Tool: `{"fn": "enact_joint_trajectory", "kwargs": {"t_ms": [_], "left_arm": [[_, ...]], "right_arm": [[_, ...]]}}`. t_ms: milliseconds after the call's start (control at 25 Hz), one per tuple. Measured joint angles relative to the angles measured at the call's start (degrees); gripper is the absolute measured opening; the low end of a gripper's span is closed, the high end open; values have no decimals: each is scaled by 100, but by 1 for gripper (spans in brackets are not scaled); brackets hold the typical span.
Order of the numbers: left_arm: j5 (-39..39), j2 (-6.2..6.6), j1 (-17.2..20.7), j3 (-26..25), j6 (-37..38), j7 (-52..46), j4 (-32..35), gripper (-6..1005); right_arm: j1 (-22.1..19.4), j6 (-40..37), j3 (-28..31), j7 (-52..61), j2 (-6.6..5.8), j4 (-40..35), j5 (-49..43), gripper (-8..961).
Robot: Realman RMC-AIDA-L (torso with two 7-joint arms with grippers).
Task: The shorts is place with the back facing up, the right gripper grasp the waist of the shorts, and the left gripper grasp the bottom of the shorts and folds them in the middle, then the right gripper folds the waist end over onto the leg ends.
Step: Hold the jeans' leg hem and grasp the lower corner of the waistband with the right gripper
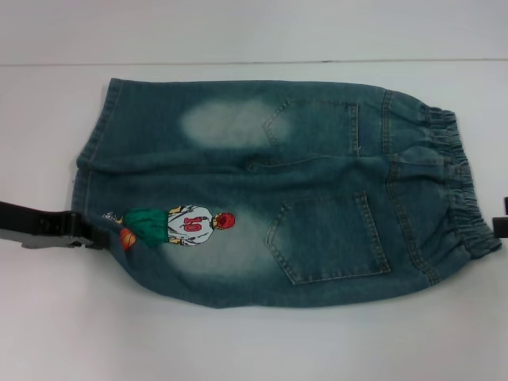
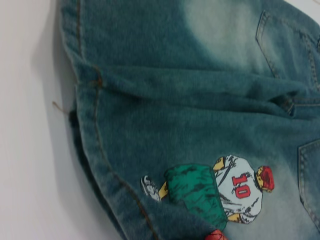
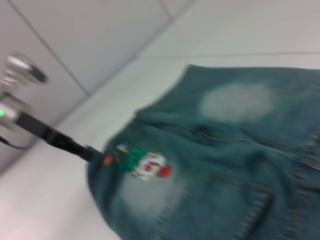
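The shorts [image 1: 270, 190] lay flat on the white table [image 1: 238, 341], back side up: blue-green washed denim with two pale faded patches, two back pockets, and an embroidered basketball player wearing number 10 [image 1: 186, 225]. The waist end [image 1: 456, 186] with its puckered elastic pointed right, the bottom of the shorts [image 1: 86, 171] left. The left end effector [image 1: 89, 234] met the lower leg hem, its grip hidden, while the right end effector [image 1: 502, 218] barely showed beside the waistband, so its state could not be told.
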Motion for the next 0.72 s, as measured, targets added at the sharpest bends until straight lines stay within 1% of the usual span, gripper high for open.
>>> {"fn": "enact_joint_trajectory", "kwargs": {"t_ms": [200, 280, 400, 560, 720], "left_arm": [[-143, -5, 3, -8, -16, 29, -8, 45], [-188, -1, 3, -9, -9, 30, -8, 45], [-239, 6, -7, -11, 11, 30, -4, 45], [-250, 16, -18, -12, 19, 31, -1, 45], [-253, 18, -18, -12, 16, 31, 0, 45]], "right_arm": [[105, 450, -30, 318, -131, -11, -446, 912], [200, 595, -49, 516, -154, -15, -642, 912], [411, 659, -58, 862, -159, -49, -991, 912], [754, 685, -103, 1446, -109, -210, -1593, 912], [984, 689, -365, 1857, -92, -338, -1959, 912]]}}
